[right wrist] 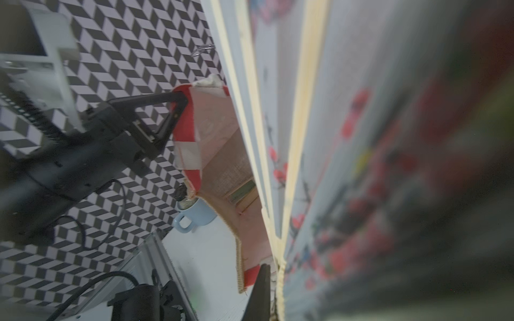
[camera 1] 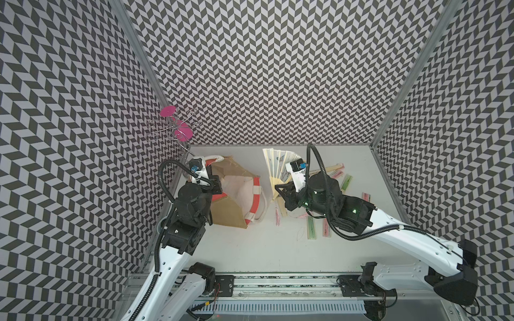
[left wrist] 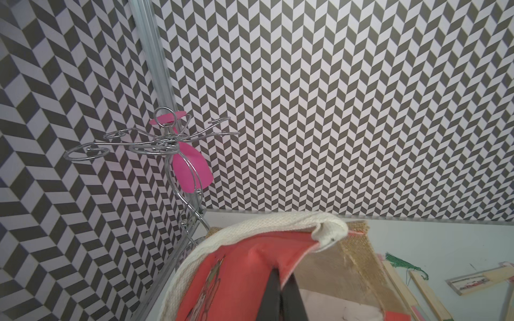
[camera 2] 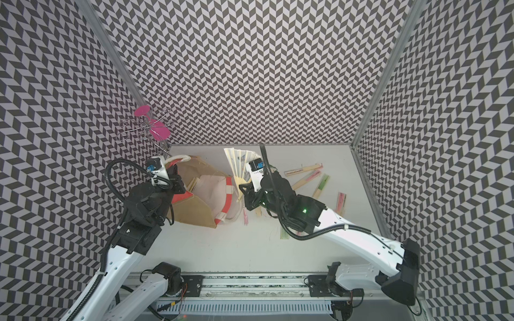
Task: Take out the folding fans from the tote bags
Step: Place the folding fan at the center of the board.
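In both top views your right gripper (camera 1: 279, 193) clasps a half-spread fan (camera 2: 236, 163) by its pivot, ribs toward the back wall; the left wrist view has your left gripper (left wrist: 283, 273) pinching the tote bag (left wrist: 347, 264) by its rim; the right wrist view shows closed fans (right wrist: 242, 194) inside, likely nearer the left arm.

Both top views look down on the table (camera 1: 250, 250) (nearly alike); wrist views closely share the tote bag (left wrist: 347, 264).

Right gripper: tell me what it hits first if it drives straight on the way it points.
Likely the red-and-white rim of the tote bag. The right gripper, shut on the open fan, points that way; whether it would pass above is unclear.
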Controlling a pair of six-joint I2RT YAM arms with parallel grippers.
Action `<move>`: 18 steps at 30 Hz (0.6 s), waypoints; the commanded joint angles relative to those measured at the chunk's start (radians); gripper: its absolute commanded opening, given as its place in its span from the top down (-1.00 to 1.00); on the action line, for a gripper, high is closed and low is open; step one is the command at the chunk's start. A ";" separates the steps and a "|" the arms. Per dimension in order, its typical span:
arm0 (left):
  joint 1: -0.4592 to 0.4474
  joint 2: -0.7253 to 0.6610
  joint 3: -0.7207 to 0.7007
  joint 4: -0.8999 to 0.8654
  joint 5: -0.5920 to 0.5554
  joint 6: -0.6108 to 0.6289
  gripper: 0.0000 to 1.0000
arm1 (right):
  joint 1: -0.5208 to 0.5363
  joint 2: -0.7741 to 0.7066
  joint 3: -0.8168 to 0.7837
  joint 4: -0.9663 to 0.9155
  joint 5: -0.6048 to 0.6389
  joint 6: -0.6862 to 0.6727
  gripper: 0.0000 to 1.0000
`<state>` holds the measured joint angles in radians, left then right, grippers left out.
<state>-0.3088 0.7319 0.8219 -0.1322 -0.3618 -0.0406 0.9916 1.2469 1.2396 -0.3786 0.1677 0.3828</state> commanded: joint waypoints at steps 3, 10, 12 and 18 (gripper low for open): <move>0.002 0.006 0.053 0.017 -0.084 -0.002 1.00 | -0.005 0.041 0.030 -0.300 0.158 0.091 1.00; 0.003 0.057 0.093 0.005 -0.176 -0.013 1.00 | -0.005 0.085 -0.048 -0.408 0.143 0.205 1.00; 0.004 0.076 0.106 0.008 -0.193 -0.013 1.00 | -0.004 0.109 -0.061 -0.433 0.134 0.224 1.00; 0.021 0.154 0.165 -0.021 -0.280 0.000 1.00 | -0.005 0.157 -0.104 -0.446 0.090 0.244 1.00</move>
<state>-0.3038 0.8726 0.9260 -0.1680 -0.5667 -0.0402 0.9897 1.3979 1.1557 -0.8207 0.2745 0.5907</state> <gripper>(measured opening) 0.049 0.103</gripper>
